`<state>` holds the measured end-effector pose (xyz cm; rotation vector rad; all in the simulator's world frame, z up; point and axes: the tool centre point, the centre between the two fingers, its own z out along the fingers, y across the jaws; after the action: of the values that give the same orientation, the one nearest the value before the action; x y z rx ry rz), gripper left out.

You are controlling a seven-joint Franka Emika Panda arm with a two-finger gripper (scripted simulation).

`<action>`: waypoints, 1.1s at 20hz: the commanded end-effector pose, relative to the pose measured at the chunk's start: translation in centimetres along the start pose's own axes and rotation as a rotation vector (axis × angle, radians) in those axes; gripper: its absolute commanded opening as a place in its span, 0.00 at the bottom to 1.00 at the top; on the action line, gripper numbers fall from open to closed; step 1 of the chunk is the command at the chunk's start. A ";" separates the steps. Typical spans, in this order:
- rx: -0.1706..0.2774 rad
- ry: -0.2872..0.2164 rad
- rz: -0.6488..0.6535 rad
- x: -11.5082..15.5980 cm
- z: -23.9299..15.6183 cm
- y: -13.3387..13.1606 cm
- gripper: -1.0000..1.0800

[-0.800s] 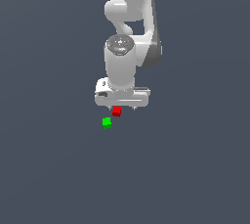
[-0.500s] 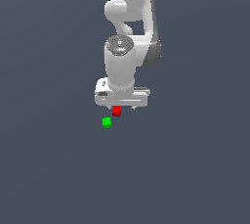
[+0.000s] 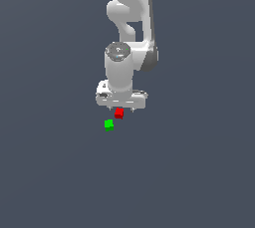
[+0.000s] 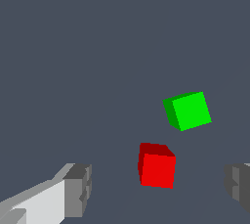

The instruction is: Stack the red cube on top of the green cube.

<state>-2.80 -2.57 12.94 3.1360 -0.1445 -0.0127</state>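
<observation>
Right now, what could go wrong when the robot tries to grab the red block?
The red block sits turned at an angle between the open gripper fingers, so it could twist or slip as they close. The green block is close beside it and could get bumped, which would spoil the stacking spot.

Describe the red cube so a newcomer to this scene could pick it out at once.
Find the white robot arm hanging over the plain grey floor and follow it down to the gripper. The red cube sits just below, between the open fingers. Its only neighbour, the green cube, matches it in size and stands apart, outside the fingers.
</observation>
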 end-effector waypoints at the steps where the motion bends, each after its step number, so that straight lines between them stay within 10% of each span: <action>1: 0.000 0.001 0.025 -1.1 1.3 0.6 0.96; 22: 0.002 0.007 0.108 -4.5 6.4 2.2 0.96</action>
<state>-7.47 -4.39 6.86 3.1253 -0.3130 -0.0006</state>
